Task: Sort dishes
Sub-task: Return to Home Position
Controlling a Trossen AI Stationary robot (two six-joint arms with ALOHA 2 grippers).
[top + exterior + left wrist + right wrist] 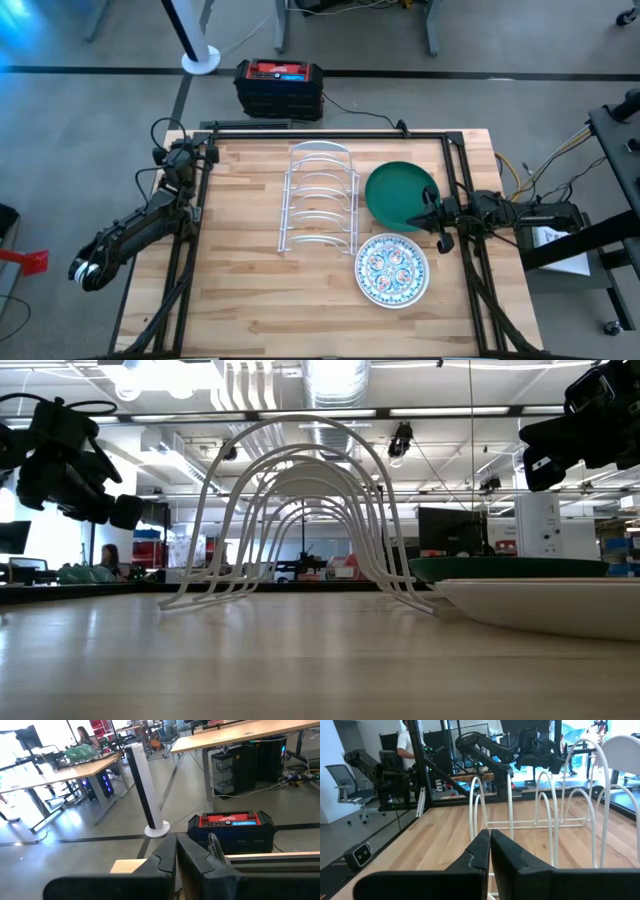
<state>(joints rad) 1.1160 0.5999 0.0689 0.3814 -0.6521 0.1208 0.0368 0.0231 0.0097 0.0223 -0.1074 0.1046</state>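
Observation:
A green dish (395,192) lies flat on the table to the right of the white wire rack (320,198). A white dish with a colourful floral pattern (392,270) lies flat just in front of the green one. No dish stands in the rack. My right gripper (412,220) hangs shut above the green dish's near right rim, level, pointing toward the rack and touching nothing. My left gripper (190,152) is shut at the table's far left corner, pointing past the far edge, with nothing in it.
A red and black box (279,87) sits on the floor beyond the table's far edge, next to a white pole on a round base (200,60). Dark frame rails (330,133) run along the table's far, left and right sides. Bare wood lies left of the rack (240,250).

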